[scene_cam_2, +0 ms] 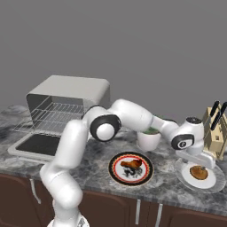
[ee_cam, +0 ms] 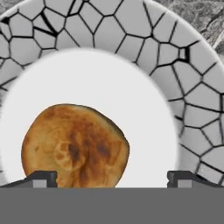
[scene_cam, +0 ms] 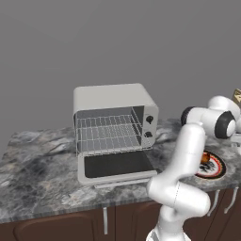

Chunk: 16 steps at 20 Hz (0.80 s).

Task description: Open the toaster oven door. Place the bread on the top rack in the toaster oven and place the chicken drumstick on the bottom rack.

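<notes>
My left fingertip (ee_cam: 43, 178) sits at the bread's (ee_cam: 74, 145) near left edge. The bread, a round, golden-brown, toasted lump, lies on a white plate with a cracked-mosaic rim (ee_cam: 144, 39), mostly between my tips but off-centre toward the left one. My right fingertip (ee_cam: 183, 178) stands well clear of it over bare plate. My gripper (ee_cam: 113, 181) is spread wide, holding nothing. I judge the bread light, dry, slightly crushable: grip across its middle, gently. The toaster oven door (scene_cam: 117, 164) lies open, far off.

Matt grey toaster oven (scene_cam: 113, 101), thin wire racks, veined marble-look counter (scene_cam: 37, 169), crusty browned bread (ee_cam: 74, 146)
</notes>
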Available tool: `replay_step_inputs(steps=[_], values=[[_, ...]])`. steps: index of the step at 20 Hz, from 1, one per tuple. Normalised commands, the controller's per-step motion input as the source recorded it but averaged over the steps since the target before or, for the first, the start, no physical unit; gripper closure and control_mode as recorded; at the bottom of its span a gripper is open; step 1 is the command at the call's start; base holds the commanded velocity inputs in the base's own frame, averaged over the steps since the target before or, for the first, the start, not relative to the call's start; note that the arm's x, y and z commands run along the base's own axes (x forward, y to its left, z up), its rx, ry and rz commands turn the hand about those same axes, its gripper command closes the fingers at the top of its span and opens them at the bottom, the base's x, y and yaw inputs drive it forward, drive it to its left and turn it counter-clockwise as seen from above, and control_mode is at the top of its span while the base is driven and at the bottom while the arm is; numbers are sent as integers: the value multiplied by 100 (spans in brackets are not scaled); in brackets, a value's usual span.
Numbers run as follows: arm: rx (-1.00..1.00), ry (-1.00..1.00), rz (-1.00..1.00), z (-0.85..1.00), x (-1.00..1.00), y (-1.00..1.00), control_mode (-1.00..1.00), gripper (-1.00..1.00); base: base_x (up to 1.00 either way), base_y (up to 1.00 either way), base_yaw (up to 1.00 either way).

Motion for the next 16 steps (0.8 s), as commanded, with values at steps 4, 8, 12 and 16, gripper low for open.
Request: replay_step_inputs(steps=[4,8,12,16], values=[[6,0,6,-35,-25,-33,-100,-100,0,0,0],[4,0,8,-36,-9,-9,-100,-100,0,0,0],[1,0,12,-52,-56,-3,-100,-100,0,0,0],[0,0,8,-50,-90,0,-100,-100,0,0,0]])
